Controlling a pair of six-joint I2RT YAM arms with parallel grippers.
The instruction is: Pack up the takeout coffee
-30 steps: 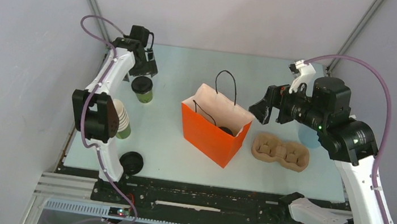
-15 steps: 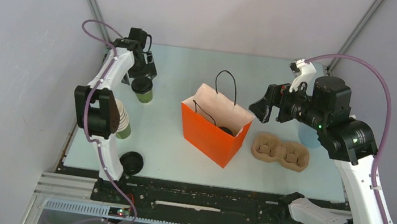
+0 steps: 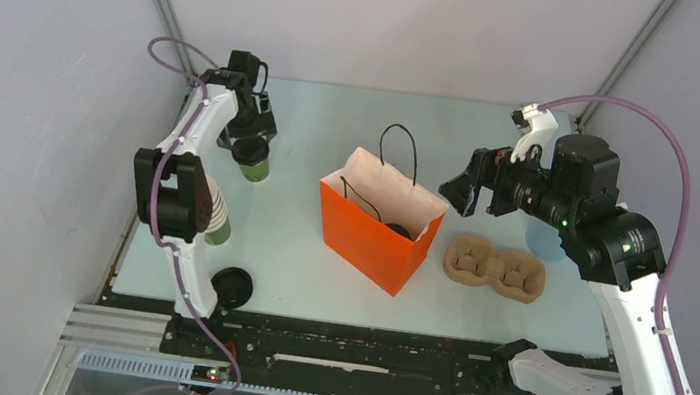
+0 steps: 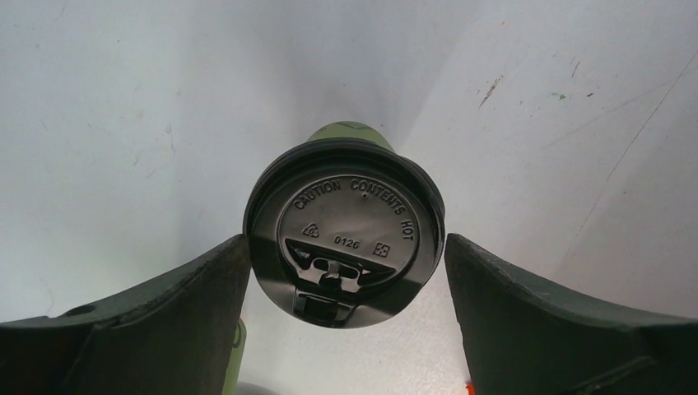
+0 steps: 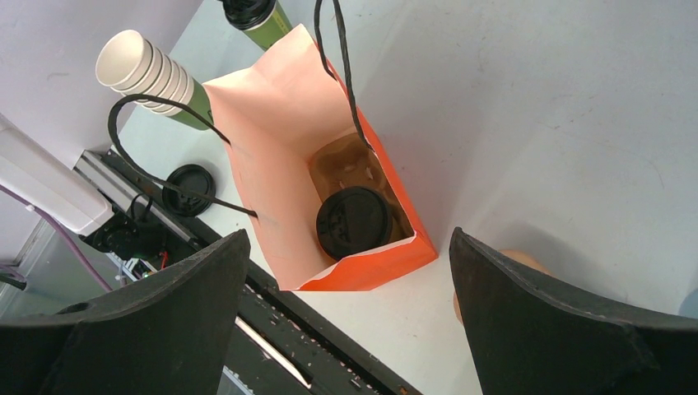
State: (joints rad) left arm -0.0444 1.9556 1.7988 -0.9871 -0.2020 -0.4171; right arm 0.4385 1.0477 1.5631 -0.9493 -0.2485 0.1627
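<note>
One takeout coffee (image 3: 251,156), an olive-green cup with a black lid (image 4: 344,230), stands upright at the table's far left. My left gripper (image 3: 251,137) straddles it from above, open; its two fingers sit just off the lid's rim on either side (image 4: 346,240). A second takeout coffee (image 5: 355,222) stands inside the orange paper bag (image 3: 370,245), where only its black lid (image 3: 399,231) shows. My right gripper (image 3: 459,193) hovers open above the bag's right side with nothing between its fingers (image 5: 350,237).
A stack of lidless cups (image 3: 214,211) lies left of the bag. A loose black lid sits near the front-left corner. A brown pulp cup carrier (image 3: 496,267) rests right of the bag. Another carrier (image 5: 346,164) lies in the bag's bottom. The bag's black handles (image 3: 399,153) stand up.
My left gripper has settled closer over the lidded cup and its jaws have narrowed slightly toward the lid. The right arm, the bag and the cups have not moved.
</note>
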